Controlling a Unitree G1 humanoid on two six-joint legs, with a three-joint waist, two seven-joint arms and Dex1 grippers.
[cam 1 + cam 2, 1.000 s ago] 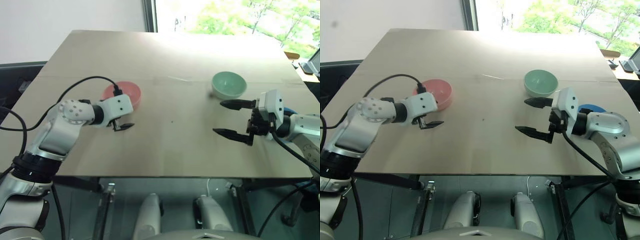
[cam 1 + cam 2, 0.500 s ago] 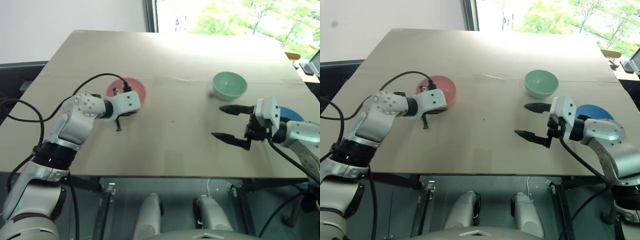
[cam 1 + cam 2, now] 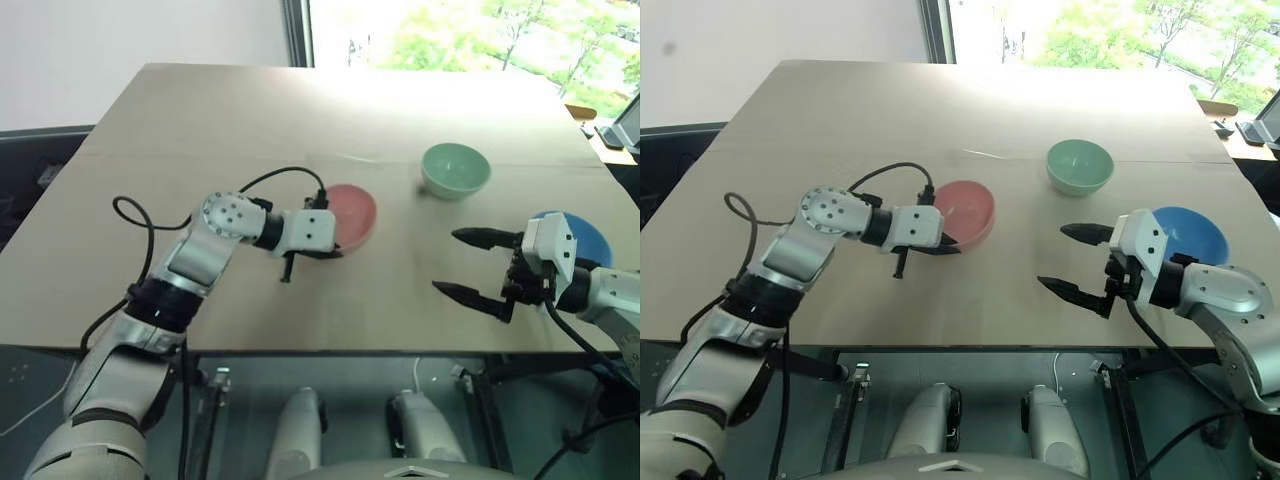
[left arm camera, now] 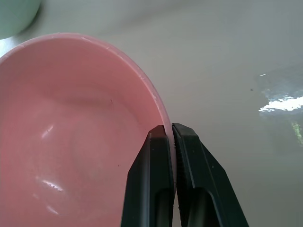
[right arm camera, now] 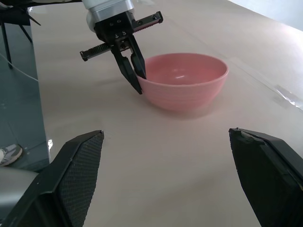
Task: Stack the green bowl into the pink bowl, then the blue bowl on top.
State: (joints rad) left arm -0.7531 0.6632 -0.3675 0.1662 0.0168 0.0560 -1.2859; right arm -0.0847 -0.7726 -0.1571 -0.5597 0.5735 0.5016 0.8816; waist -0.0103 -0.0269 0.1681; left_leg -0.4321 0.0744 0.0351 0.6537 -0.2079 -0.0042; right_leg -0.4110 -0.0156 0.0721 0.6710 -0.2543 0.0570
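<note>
The pink bowl stands upright near the middle of the table. My left gripper is shut on its near rim; in the left wrist view one finger is inside the pink bowl and the other outside. The green bowl sits empty further back and to the right. At the right edge rests the blue bowl, also empty. My right gripper hovers open just left of the blue bowl, pointing at the pink bowl with nothing between its fingers.
The bowls stand on a bare tan table. Its front edge runs just below both grippers. A black cable loops over the table beside my left arm.
My left gripper closed on the pink bowl's rim and dragged the bowl right, toward the table's middle. The right gripper stayed open and drew back slightly, uncovering more of the blue bowl.
</note>
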